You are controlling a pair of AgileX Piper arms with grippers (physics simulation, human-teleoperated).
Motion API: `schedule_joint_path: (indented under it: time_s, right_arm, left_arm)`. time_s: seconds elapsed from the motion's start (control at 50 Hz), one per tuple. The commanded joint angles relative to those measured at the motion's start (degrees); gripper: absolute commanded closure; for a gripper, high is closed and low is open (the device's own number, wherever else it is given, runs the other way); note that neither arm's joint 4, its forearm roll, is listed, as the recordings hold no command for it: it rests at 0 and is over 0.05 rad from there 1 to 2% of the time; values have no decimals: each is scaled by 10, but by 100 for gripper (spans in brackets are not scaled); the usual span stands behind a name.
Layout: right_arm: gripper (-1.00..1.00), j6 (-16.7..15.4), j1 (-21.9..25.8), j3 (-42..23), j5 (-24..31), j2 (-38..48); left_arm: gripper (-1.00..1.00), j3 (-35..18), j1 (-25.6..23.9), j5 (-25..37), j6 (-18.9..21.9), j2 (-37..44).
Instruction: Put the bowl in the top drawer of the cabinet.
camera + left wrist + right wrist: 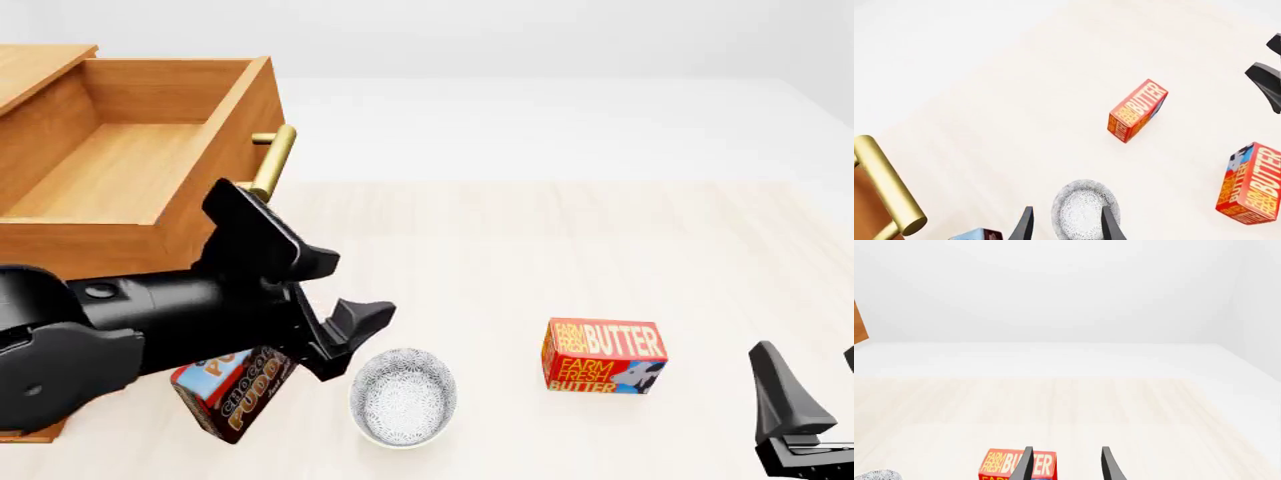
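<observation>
Hovering left gripper (1066, 225) spread above bowl (402, 395) | right gripper (1066, 465) spread

The cabinet (40, 75) and its top drawer (134, 165) are made of light-brown wood with a matt, smooth finish and a fine grain. The drawer handle (271, 160) is seen as polished brass with a soft shine. The table (561, 260) is shown as pale wood, matt, with faint grain lines. The bowl (403, 396) looks like glazed ceramic, white with a fine dark speckle. The butter box (603, 357) appears as printed cardboard, slightly glossy. The left gripper (350, 335) is rendered in black plastic, smooth and semi-matt.
</observation>
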Motion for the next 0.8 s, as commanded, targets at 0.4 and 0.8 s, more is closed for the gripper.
schedule_joint_path:
  time_s: [0.4, 0.8]
  right_arm:
    - [-100, 0, 0, 0, 0, 0]
    - [-100, 0, 0, 0, 0, 0]
  left_arm:
    - [-100, -29, 16, 11, -32, 35]
    - [-100, -51, 20, -6, -53, 103]
